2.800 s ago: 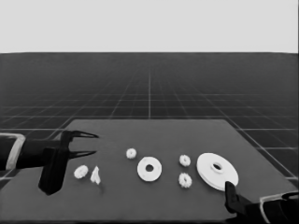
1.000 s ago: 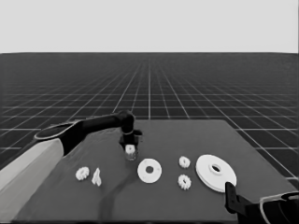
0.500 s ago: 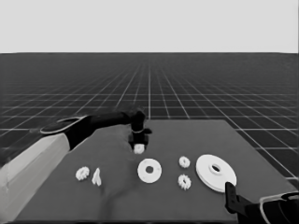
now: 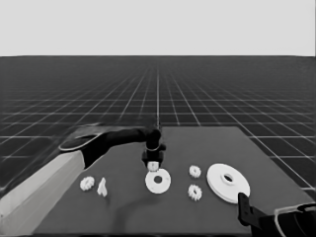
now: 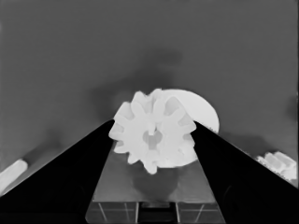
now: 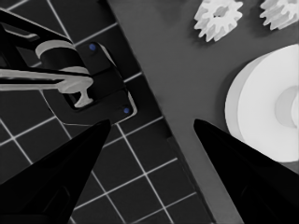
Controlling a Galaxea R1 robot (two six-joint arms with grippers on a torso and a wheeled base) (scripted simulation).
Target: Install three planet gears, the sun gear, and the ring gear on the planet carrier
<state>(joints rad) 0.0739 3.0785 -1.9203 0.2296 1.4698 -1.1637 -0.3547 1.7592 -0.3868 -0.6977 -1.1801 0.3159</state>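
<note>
My left gripper (image 4: 153, 165) reaches in over the table and is shut on a small planet gear (image 4: 153, 166), which hangs just behind and above the planet carrier, the smaller round part (image 4: 158, 181). In the left wrist view the gear (image 5: 153, 135) sits clamped between the two fingers, with the smaller round part (image 5: 205, 112) partly hidden behind it. The ring gear, the larger round part (image 4: 227, 182), lies to the right. Two gears (image 4: 195, 171) (image 4: 195, 192) lie between the two round parts. My right gripper (image 6: 152, 122) waits open at the table's near right corner.
Another gear (image 4: 87, 183) and a thin white piece (image 4: 102, 187) lie at the left, close under the left arm's pale forearm (image 4: 39, 192). The right wrist view shows the larger round part (image 6: 261, 121), two gears (image 6: 218, 18) and dark machinery (image 6: 88, 79) past the table's edge.
The left arm swung in from the left edge, shut on the gear at the back of the table and carried it right and nearer, up to the smaller round part. The right arm stayed still.
</note>
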